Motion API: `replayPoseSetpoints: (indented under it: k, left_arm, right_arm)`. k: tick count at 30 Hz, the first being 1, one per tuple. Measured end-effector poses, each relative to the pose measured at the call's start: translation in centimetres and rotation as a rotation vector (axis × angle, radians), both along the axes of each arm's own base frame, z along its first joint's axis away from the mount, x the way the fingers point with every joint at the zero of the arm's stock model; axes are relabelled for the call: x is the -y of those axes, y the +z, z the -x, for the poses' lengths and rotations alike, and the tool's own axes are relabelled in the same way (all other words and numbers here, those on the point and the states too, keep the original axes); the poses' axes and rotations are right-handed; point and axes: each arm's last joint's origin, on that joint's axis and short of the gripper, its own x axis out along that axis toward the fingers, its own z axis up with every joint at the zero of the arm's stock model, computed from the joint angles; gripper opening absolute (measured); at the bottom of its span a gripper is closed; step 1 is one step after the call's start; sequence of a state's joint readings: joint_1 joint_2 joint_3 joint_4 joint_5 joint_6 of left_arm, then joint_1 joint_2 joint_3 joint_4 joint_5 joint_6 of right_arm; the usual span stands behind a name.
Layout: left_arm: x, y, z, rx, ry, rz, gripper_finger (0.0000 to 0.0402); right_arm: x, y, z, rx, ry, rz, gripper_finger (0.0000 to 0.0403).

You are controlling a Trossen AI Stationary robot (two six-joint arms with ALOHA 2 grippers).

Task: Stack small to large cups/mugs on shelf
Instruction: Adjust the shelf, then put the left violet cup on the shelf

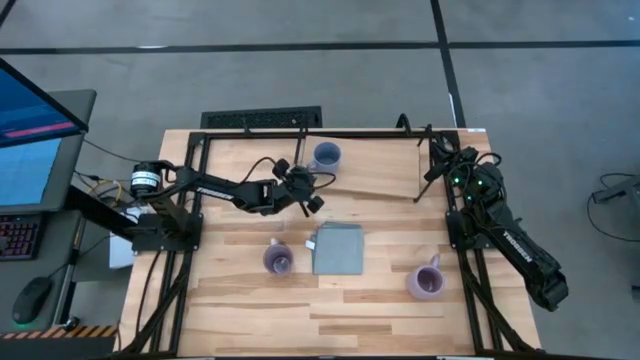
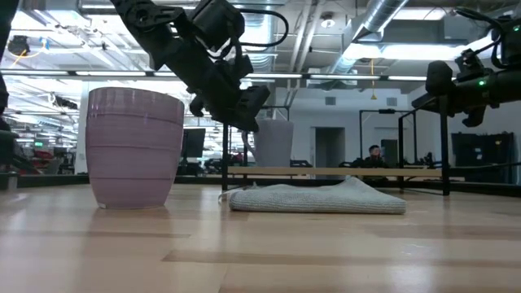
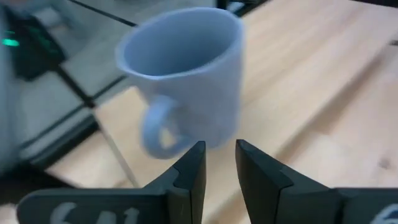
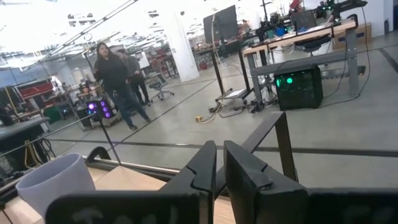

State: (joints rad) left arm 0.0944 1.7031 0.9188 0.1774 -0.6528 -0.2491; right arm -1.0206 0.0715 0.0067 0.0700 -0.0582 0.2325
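The blue mug (image 1: 326,156) stands upright on its base on the shelf's wooden board (image 1: 250,165) at the table's far side. In the left wrist view the blue mug (image 3: 186,81) has its handle (image 3: 155,127) turned toward the camera. My left gripper (image 1: 310,183) hovers just near of it. Its fingers (image 3: 219,146) are a narrow gap apart, empty and clear of the mug. Two light purple mugs (image 1: 277,260) (image 1: 425,282) stand on the tabletop. My right gripper (image 1: 437,160) is slightly open and empty at the shelf's right end.
A flat grey-blue cloth square (image 1: 338,248) lies on the tabletop between the purple mugs. The shelf's black rod frame (image 1: 200,150) borders the board. In the right wrist view people (image 4: 115,78) stand in the room beyond the table.
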Motion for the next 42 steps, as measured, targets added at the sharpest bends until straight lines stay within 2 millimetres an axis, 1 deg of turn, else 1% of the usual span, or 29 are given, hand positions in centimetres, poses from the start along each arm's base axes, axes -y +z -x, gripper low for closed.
replayPoseSetpoints:
  k: [6, 11, 15, 21, 27, 32, 37, 42]
  left_arm:
    - [0.6, -0.1, -0.2, 0.018, -0.112, 0.089, 0.0079]
    - [1.9, -0.3, -0.5, 0.001, -0.303, 0.168, 0.0079]
    - [3.0, -0.4, -0.5, -0.045, -0.393, 0.159, 0.0079]
    - [4.4, 0.3, 0.1, -0.107, -0.495, 0.128, 0.0079]
    - [5.2, 2.3, 1.9, -0.158, -0.527, 0.156, 0.0079]
    - [6.1, 4.0, 2.4, -0.082, -0.616, 0.181, 0.0079]
    - [6.8, 4.4, 2.1, -0.034, -0.662, 0.184, 0.0079]
    - [6.9, 4.0, 2.0, -0.049, -0.659, 0.183, 0.0078]
  right_arm:
    - [0.0, 0.0, 0.0, -0.001, -0.001, -0.001, 0.0055]
    - [0.0, 0.0, 0.0, 0.0, -0.002, 0.003, 0.0055]
    - [0.0, 0.2, 0.0, 0.003, -0.002, 0.022, 0.0055]
    - [0.0, 0.2, 0.0, 0.01, -0.002, 0.02, 0.0055]
    - [0.0, 0.2, 0.0, 0.015, -0.002, 0.016, 0.0055]
    - [0.0, 0.2, 0.0, 0.014, -0.003, 0.017, 0.0055]
    - [0.0, 0.3, 0.0, 0.016, -0.003, 0.027, 0.0055]
    - [0.0, 0.6, 0.0, 0.022, -0.002, 0.034, 0.0055]
